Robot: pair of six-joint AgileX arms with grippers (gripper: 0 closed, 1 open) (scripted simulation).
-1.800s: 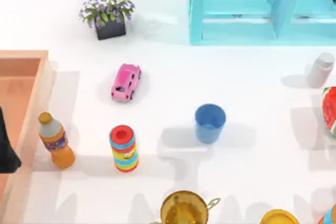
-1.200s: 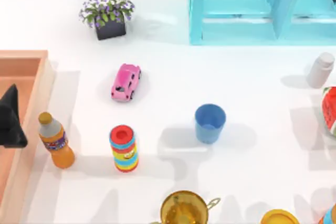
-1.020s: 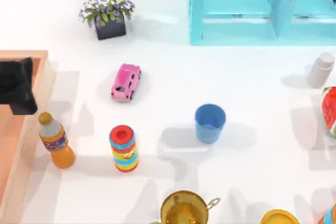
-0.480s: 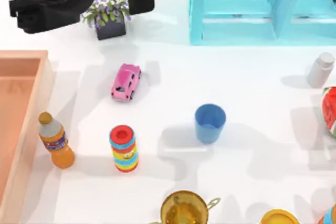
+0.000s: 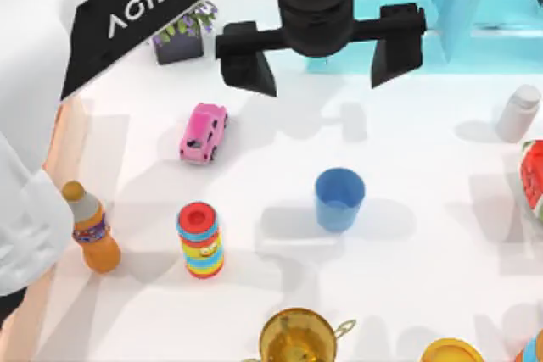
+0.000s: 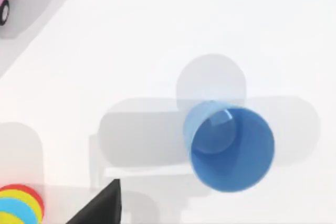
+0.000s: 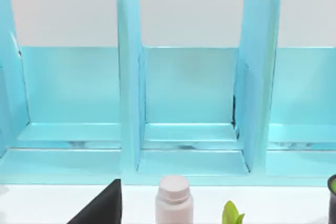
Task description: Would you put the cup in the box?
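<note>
The small blue cup (image 5: 339, 199) stands upright and empty near the table's middle, and its open mouth also faces the left wrist view (image 6: 231, 148). My left gripper (image 5: 322, 61) hovers high over the table behind the cup, open, its two dark fingers spread wide with nothing between them. The white left arm reaches in from the left and covers most of the orange-tan box (image 5: 75, 120), of which a strip of wall shows at the left edge. My right arm stays parked facing the turquoise cabinet (image 7: 189, 93).
A pink toy car (image 5: 204, 131), a striped ring stack (image 5: 199, 241) and an orange juice bottle (image 5: 89, 228) stand left of the cup. A golden pot (image 5: 297, 336) sits at the front, a flower pot (image 5: 178, 36) at the back, and a white bottle (image 5: 517, 112) at the right.
My left arm has swung from over the box at the left, across the back of the table, to high above and behind the cup. The cup has not moved.
</note>
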